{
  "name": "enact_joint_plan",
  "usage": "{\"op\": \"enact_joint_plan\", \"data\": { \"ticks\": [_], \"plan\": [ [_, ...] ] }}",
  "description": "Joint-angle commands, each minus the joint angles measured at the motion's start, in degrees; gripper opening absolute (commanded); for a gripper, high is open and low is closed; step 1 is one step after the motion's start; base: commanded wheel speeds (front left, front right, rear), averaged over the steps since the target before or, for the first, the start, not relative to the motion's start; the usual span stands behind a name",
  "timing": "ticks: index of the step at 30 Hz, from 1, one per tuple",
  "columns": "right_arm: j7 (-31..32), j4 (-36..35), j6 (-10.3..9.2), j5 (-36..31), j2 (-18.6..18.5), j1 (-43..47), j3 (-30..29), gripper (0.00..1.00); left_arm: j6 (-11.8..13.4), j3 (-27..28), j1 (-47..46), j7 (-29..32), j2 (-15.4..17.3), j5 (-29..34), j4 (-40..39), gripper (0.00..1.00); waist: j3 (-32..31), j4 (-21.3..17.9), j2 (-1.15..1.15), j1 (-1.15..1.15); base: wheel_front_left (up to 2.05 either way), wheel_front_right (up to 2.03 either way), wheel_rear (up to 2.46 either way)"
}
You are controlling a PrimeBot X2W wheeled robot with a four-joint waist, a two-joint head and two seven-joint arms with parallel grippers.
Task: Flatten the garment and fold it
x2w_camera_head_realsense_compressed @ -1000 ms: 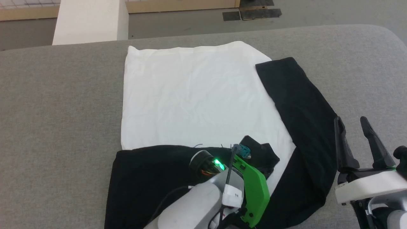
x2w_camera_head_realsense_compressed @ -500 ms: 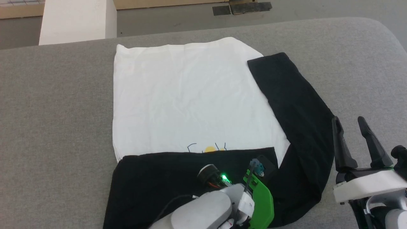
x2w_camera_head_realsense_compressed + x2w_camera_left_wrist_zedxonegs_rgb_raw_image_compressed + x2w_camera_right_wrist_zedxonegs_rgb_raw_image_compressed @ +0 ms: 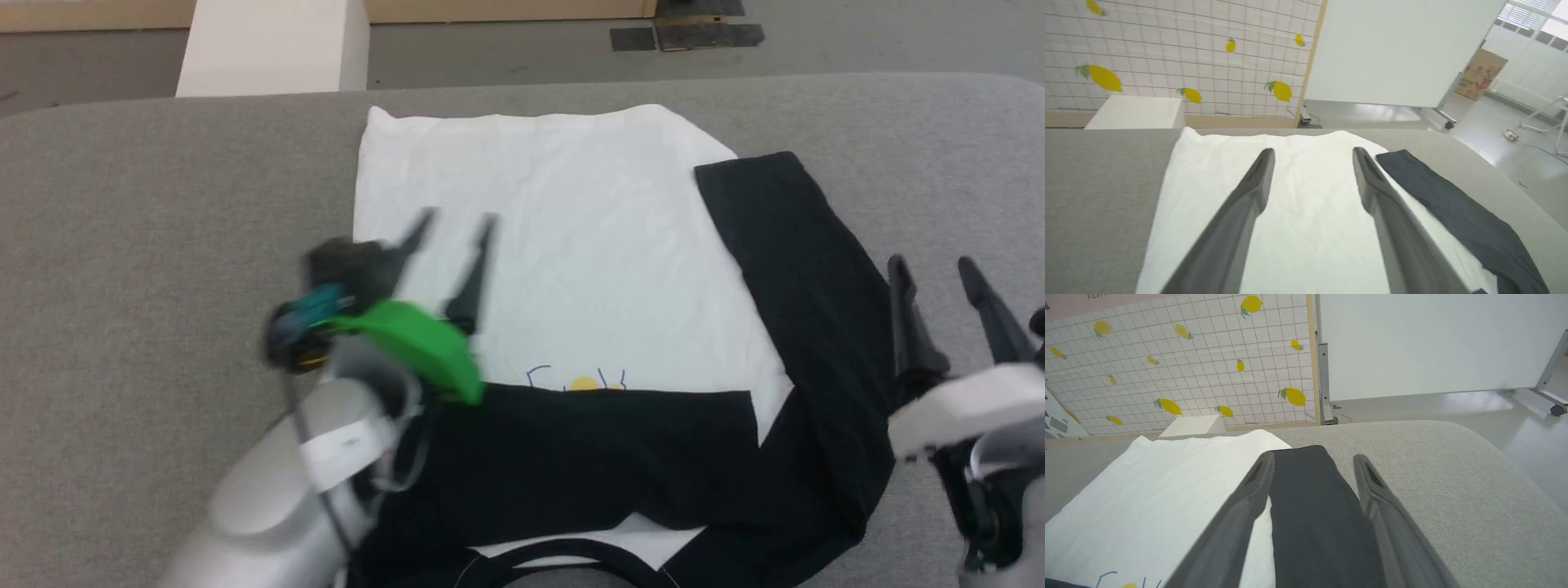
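Head view: on the grey padded surface (image 3: 163, 245), one black sleeve (image 3: 588, 457) of the garment (image 3: 571, 245) is now laid across the chest, and the left gripper (image 3: 457, 219) has been lifted away, open and empty. Left wrist view: white fabric is seen between wide-spread jaws. Right wrist view: the right gripper (image 3: 1313, 456), open and empty, is held over the other sleeve (image 3: 1310, 506), judged next for folding.

Grey forearm (image 3: 269, 506), white label band (image 3: 339, 447), green wrist cover (image 3: 408, 343), long dark tapered fingers (image 3: 469, 286).
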Motion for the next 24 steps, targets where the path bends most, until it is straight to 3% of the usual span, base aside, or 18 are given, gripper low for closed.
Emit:
{"op": "enact_joint_plan", "data": {
  "ticks": [1,6,10,18,24],
  "plan": [
    [1.2,1.61,-0.08,-0.41,-0.08,-2.45,-0.76,1.0,1.65,1.77,2.46,-1.99,1.9,0.57,-0.71,1.0,0.98,1.12,0.0,0.0,0.0,0.0,0.0],
    [5.19,9.98,-0.08,-1.15,-1.2,-11.5,-4.51,1.0,5.19,10.48,8.18,-4.9,6.48,2.15,-4.38,1.0,4.14,2.97,0.0,0.0,0.0,0.0,0.0],
    [7.4,17.92,-0.08,-1.09,-3.43,-20.25,-7.23,1.0,5.64,18.46,11.62,-5.07,6.37,5.78,-9.52,1.0,8.52,5.06,0.0,0.0,0.0,0.0,0.0],
    [14.01,30.94,-0.08,-1.69,-10.0,-34.05,-8.24,1.0,2.21,29.81,15.65,-5.09,1.47,13.3,-15.08,1.0,16.67,9.04,0.0,0.0,0.0,0.0,0.0],
    [19.01,36.55,-0.08,-2.0,-12.93,-40.06,-7.25,1.0,-0.86,33.65,16.46,-5.1,-2.23,16.46,-15.6,1.0,20.4,10.9,0.0,0.0,0.0,0.0,0.0]
  ]
}}
